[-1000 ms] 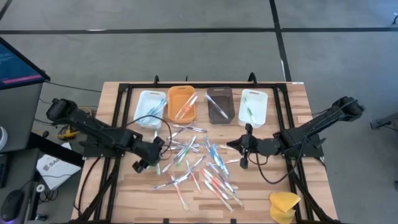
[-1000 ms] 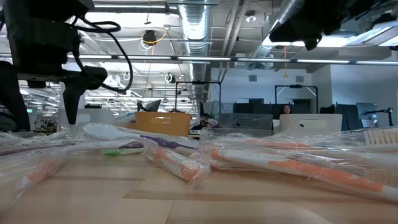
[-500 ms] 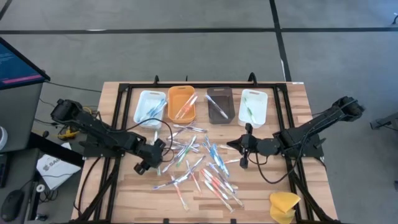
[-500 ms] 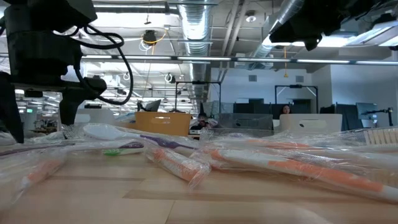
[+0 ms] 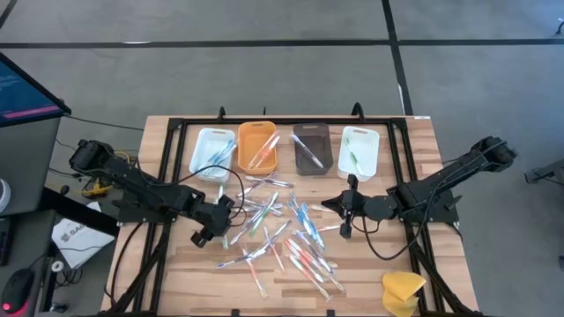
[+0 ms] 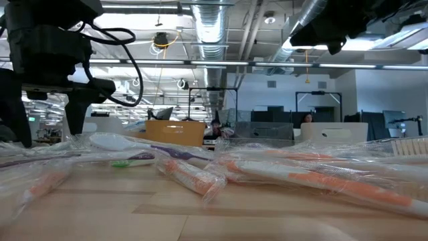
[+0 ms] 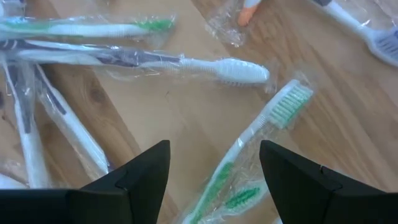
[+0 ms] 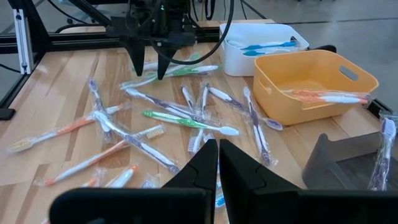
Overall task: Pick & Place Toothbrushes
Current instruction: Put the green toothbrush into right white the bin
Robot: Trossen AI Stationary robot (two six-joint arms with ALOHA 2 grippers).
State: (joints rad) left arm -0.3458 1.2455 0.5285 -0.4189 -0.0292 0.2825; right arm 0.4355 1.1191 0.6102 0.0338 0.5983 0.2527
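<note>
Left end effector (image 5: 214,231) hovering low over the near-left edge of the scattered pile, fingers spread wide and holding nothing. Directly beneath, between the two dark fingers (image 7: 140,171), a green toothbrush (image 7: 249,158) in a clear wrapper, lying slantwise on the desk (image 7: 180,112), bristle head pointing away from the wrist. Just beyond its head, a white toothbrush (image 7: 186,62) lying crosswise, near but apparently not touching.

To do the pick well: turn the wrist so the fingers straddle the green handle across its width, not along it; centre over the thick middle of the handle, clear of the bristle end; descend until the fingertips nearly meet the wood, since the brush lies flat and thin; close gently, as the slippery wrapper may let the handle slide or twist. Avoid snagging the neighbouring wrappers beside the left finger.

Right end effector (image 5: 346,216) waiting clenched and empty on the far side of the pile, well apart from the left one. Trays (image 5: 261,145) in a row beyond the pile, several already holding brushes; white tray (image 5: 359,151) with a green one probably the target
</note>
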